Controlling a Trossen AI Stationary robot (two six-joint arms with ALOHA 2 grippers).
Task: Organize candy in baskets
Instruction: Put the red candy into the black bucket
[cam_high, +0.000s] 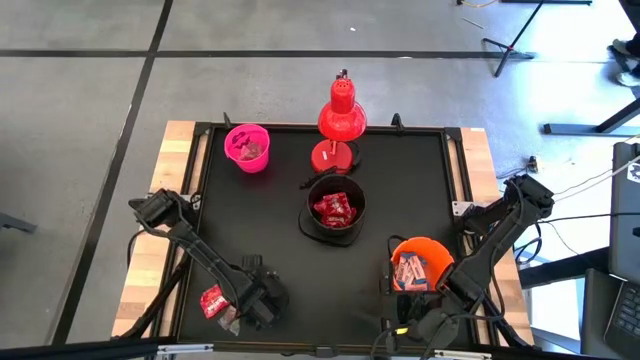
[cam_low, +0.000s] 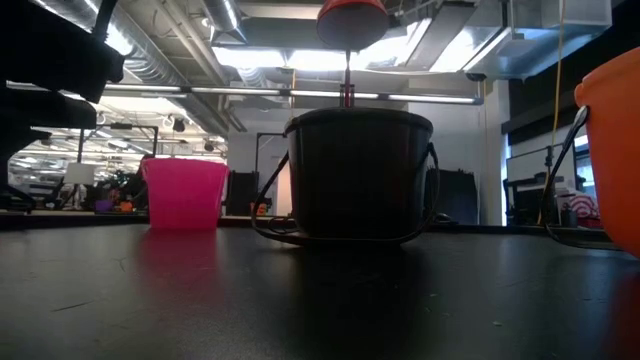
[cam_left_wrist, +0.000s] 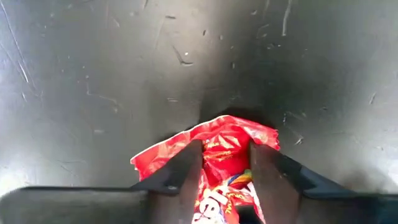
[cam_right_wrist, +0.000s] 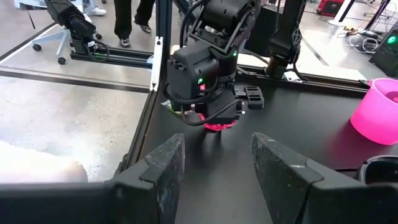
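Black table (cam_high: 400, 200), left claw (cam_left_wrist: 225, 163) pinching red candy (cam_left_wrist: 217, 146)

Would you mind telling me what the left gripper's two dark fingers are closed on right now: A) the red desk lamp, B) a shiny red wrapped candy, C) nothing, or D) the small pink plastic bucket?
B: the left gripper pinches a shiny red wrapped candy between its fingers above the black table.

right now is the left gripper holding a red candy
Yes: in the left wrist view the left gripper has its two dark fingers closed on a red candy just above the black table.
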